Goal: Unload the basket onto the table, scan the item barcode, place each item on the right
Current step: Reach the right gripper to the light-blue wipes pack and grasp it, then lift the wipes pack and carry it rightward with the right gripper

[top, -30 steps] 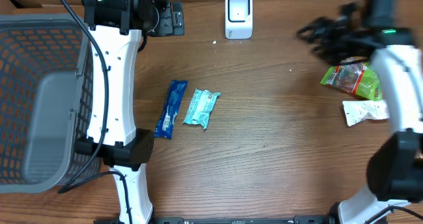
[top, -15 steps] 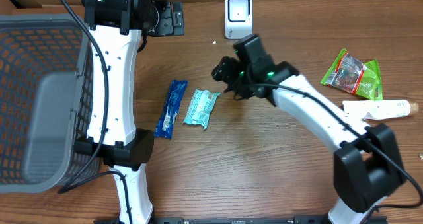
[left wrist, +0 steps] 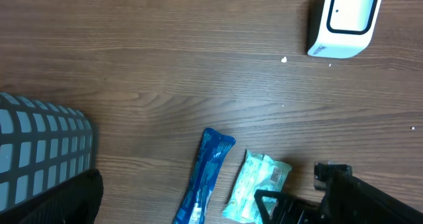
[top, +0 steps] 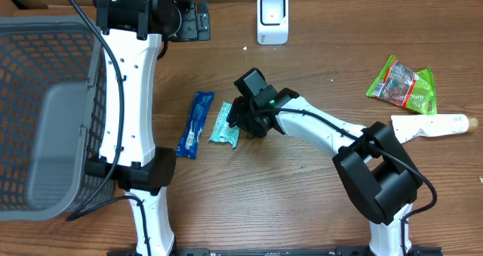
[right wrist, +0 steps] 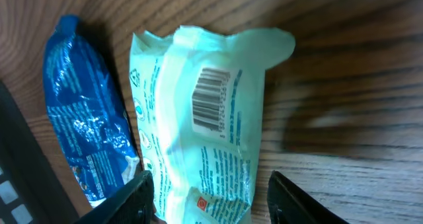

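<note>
right gripper [top: 241,121] has swung in from the far right to the teal packet [right wrist: 205,118], lying barcode up beside the blue packet [top: 195,124]. its fingers straddle the packet, half spread, not gripping; left gripper [top: 192,20] gapes wide, holding nothing

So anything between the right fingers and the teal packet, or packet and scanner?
Nothing visible. The right fingers straddle the teal packet, barcode up; blue packet lies beside it; bare table up to the scanner.
</note>
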